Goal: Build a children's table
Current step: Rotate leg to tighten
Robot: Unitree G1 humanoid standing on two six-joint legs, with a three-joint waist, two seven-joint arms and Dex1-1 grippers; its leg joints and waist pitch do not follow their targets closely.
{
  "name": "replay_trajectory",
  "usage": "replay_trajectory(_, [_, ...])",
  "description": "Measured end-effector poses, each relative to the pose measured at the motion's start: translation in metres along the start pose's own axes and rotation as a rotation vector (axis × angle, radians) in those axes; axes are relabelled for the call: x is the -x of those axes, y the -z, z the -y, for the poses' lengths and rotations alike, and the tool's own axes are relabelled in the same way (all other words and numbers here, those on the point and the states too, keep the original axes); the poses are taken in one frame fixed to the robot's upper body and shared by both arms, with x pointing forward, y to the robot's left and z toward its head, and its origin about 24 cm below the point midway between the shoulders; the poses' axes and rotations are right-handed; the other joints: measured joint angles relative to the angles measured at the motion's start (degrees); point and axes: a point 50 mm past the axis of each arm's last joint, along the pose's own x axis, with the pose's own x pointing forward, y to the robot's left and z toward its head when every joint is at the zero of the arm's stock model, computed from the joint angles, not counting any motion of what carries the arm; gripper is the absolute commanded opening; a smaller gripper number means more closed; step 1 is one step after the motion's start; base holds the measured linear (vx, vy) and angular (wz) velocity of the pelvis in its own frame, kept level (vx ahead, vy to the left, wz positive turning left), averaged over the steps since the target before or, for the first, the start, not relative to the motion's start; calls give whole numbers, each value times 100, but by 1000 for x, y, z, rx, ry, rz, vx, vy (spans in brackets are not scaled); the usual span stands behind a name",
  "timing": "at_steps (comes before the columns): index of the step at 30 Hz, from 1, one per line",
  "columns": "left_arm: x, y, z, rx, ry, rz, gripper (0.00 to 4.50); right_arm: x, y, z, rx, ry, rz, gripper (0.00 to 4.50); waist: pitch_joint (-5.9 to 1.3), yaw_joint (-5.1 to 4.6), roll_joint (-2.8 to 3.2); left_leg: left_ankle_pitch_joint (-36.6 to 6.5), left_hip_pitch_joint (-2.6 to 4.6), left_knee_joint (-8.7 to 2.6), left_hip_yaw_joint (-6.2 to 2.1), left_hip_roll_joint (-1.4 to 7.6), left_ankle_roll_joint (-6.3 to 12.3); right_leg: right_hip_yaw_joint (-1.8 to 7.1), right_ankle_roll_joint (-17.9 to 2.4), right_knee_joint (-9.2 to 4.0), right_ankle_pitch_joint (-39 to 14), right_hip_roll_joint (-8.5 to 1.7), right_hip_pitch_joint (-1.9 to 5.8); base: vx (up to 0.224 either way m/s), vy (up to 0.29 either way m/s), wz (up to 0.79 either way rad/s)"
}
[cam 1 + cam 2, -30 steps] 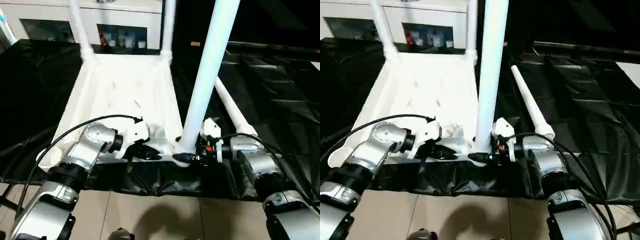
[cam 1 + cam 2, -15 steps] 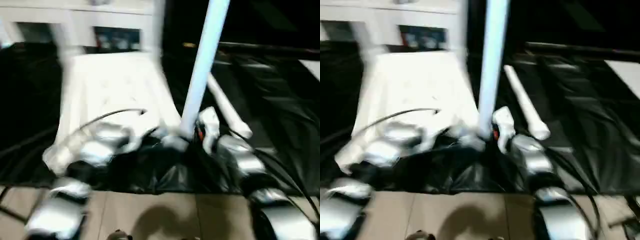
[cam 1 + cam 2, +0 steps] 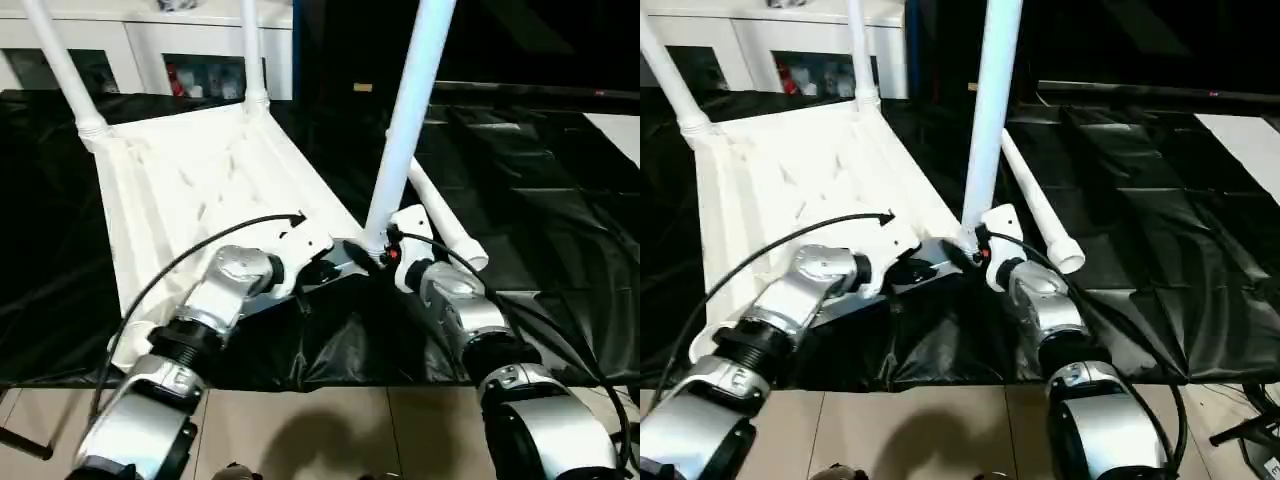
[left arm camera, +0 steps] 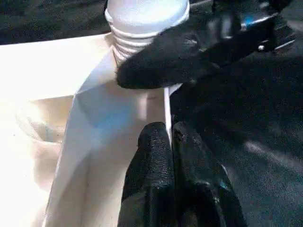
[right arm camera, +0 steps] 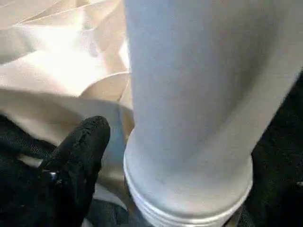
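**Third leg going into its socket, one leg left loose**

The table top [image 3: 190, 170] lies upside down on the bench covered with black sheeting [image 3: 540, 170], its rim pointing up. Two legs already stand in the far corner sockets: one at the far left [image 3: 60, 65] and one at the far right [image 3: 250, 55]. A third leg [image 3: 405, 120] stands nearly upright at the near right corner, and its ribbed end [image 4: 142, 28] sits at the socket there. From the wrist views it looks not fully seated, though this is hard to judge. The fourth leg [image 3: 445, 220] lies loose on the sheeting just beside that corner, and the near left socket seems to have no leg yet. So about half of the work appears done: this leg must be pressed home, and then the last one fitted.

The left gripper [image 3: 335, 262] reaches across the top from the left, and its jaws are pressed together against the rim close to the socket, as the left wrist view shows [image 4: 163, 156]. The right gripper [image 3: 385, 252] comes from the right side at the foot of the standing leg. Its jaws are spread around the leg base; one finger [image 5: 80, 151] shows beside the ribbed end, not pinching it.

Behind the bench stands a white cabinet with glass doors [image 3: 170, 50].
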Motion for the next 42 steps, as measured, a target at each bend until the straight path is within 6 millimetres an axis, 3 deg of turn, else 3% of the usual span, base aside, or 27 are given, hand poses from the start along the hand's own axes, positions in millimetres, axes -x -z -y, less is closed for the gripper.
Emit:
replay_trajectory(4, [15, 7, 3, -53, 110, 18, 0, 9, 2, -5, 73, -178, -3, 443, 6, 92, 10, -2, -17, -16, -2, 8, 2, -15, 8, 0, -6, 4, -11, 0, 0, 0])
replay_trajectory(14, [30, 14, 7, -98, 290, 13, 0, 40, 4, -5, 138, -544, -86, 443, 10, 295, 17, -2, -25, 8, 4, 7, 5, -4, 6, 1, -5, -1, 0, 0, 0, 0])
replay_trajectory(21, [34, 17, 7, -90, 338, 12, 0, 41, 4, -8, 119, -592, -89, 377, 10, 347, 22, -3, -23, 11, 4, 7, 5, -2, 5, 4, -4, -1, 2, 0, 0, 0])
replay_trajectory(32, [31, 17, 5, -87, 319, 14, 0, 38, 5, -6, 74, -522, -86, 290, 4, 357, 32, -2, -17, 14, 3, 7, 4, 0, 6, 12, -4, -2, 6, 0, 0, 0])
replay_trajectory(37, [20, 13, -2, -59, 192, 0, 0, 26, 4, -1, 29, -319, -62, 272, 6, 302, 34, -1, -2, 21, 2, 6, 3, 4, 32, 23, -19, -2, 10, 0, 0, 0])
replay_trajectory(42, [-4, 0, -2, 2, 18, -22, 0, 8, 1, 7, -58, -2, -42, 272, 6, 132, 35, -1, 5, 21, 1, 0, 3, 9, 34, 18, -21, -3, 12, 0, 0, 0])
